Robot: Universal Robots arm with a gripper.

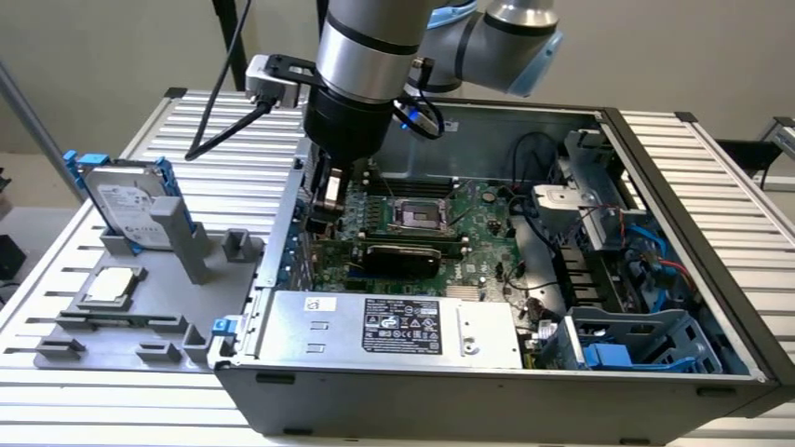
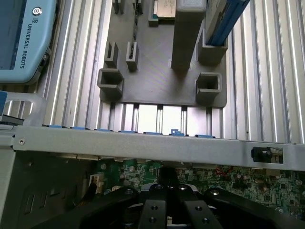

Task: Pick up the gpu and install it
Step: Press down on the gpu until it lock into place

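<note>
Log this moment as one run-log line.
stage: gpu install | gripper: inside PC case, low over motherboard | gpu: standing across motherboard | hard drive: upright in grey holder outside case

Gpu (image 1: 400, 254): thin, dark oblong card seen edge-on, black cooler side up/outward, green bd not discernible. Stands on its long edge inside the open case, seated across the motherboard, approx level, not tilted. Pos. rel. to gripper (image 1: 330, 200): just beside and below it, toward the exterior view's right. One end of the card reaches toward the case wall under the gripper. Contact w/ gripper: can't tell.
</note>
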